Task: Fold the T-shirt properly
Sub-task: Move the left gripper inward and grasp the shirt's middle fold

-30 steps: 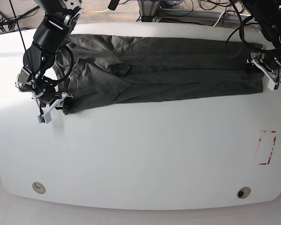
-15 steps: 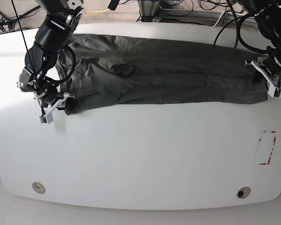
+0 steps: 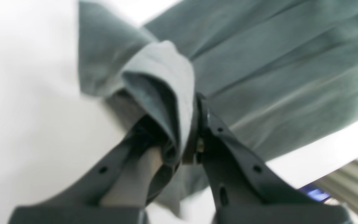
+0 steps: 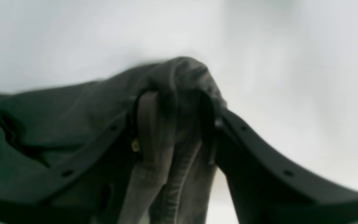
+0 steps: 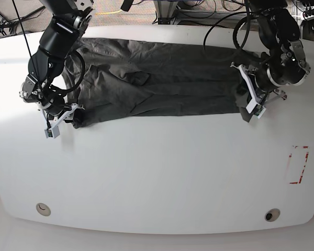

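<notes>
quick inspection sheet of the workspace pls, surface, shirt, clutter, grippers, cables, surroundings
Surface: white table, red-marked rectangle near its edge, two round fittings in the front corners.
Job's things: T-shirt lies as a long band, wrinkled.
Clutter: nothing seen.
Grippers: left gripper shut on one end of the cloth; right gripper shut on the other end.
Cables: black cables loop along both arms.
Surroundings: carpet and more cables behind the table.

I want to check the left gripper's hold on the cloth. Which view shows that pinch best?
The left wrist view: the left gripper is shut on a bunched fold of the T-shirt. The base view shows the grip small, from above. The right wrist view misses it.
</notes>
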Robot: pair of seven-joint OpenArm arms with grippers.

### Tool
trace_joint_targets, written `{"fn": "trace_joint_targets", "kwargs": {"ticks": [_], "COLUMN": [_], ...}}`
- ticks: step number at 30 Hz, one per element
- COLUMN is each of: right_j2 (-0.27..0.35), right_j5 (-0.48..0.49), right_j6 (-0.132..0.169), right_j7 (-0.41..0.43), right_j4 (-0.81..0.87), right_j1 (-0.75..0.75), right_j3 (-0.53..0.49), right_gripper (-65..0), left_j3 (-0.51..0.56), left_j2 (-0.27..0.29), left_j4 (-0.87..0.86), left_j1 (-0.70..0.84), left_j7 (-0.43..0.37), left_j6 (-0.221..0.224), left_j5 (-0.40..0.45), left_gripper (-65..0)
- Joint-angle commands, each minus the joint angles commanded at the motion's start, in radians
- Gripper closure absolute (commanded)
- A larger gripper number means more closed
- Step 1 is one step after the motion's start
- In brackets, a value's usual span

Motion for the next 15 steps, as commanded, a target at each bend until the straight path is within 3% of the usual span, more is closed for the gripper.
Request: {"fn": "trace_joint_targets", "kwargs": {"ticks": [6, 15], "right_j2": [0.000, 0.000], "right_j5": [0.000, 0.000], "right_j6": [0.000, 0.000], "right_j7": [0.000, 0.000], "right_j4": [0.000, 0.000], "right_j1": [0.000, -0.002], "right_j3": [0.000, 0.002], "right_gripper": [-20.3, -20.3], "left_j3": [0.143, 0.235], "left_j2": [0.044, 0.072], "left_j4": [-0.002, -0.038], "left_j1": [-0.032, -0.054], "left_j7": [0.000, -0.002], "left_j6": [0.000, 0.000], "left_j5": [0.000, 0.000], "left_gripper": [-0.4, -0.4]}}
